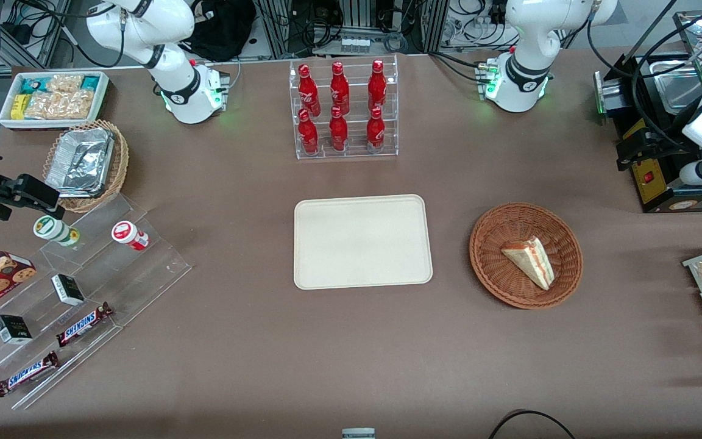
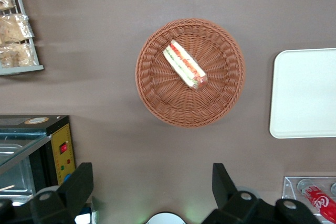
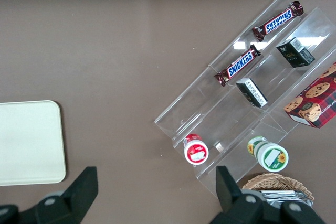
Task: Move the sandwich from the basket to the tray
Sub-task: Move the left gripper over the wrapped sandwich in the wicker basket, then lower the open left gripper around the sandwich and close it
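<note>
Nothing of the task is done — the sandwich (image 1: 529,260) lies in the basket (image 1: 491,231), the tray (image 1: 362,241) is bare. The gripper (image 2: 152,184) is held spread wide, high above the table beside the basket, nothing grasped — pick-up and transfer remain.

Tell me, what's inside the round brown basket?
Just the sandwich, lying in the basket. The weave under it is covered. The gripper hangs open above the table beside the basket, holding nothing.

Robot lab – mock snack counter, cola bottles (image 1: 340,108), Snickers bars (image 1: 85,324), cable-cluttered racks
</note>
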You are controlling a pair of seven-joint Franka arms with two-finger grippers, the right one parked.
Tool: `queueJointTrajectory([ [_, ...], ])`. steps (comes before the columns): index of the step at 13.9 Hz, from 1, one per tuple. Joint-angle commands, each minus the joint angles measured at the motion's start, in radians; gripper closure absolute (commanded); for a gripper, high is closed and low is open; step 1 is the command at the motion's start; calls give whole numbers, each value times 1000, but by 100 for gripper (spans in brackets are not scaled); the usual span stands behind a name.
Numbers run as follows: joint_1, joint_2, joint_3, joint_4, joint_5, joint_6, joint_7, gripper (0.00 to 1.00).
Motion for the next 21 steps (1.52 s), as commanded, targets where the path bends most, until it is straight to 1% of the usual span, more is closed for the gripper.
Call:
queueJointTrajectory([
  [1,-11,-19,10,-4,-32,5,-9,0],
  [3,-9,-8,10,-8,-32,6,-7,0],
  [5,-11,29,10,-21,-33,6,-9,0],
  [7,-11,55,-1,-76,-32,49,-9,0],
  [9,-11,52,-7,-196,-33,185,-18,0],
  [12,-11,86,-32,-358,-32,429,-205,0],
  [14,-11,98,-50,-453,-32,570,-248,0],
  [18,-9,98,-55,-677,-30,879,-460,0],
  [19,-8,112,-53,-705,-30,932,-518,0],
  [21,-8,150,-55,-703,-30,954,-625,0],
])
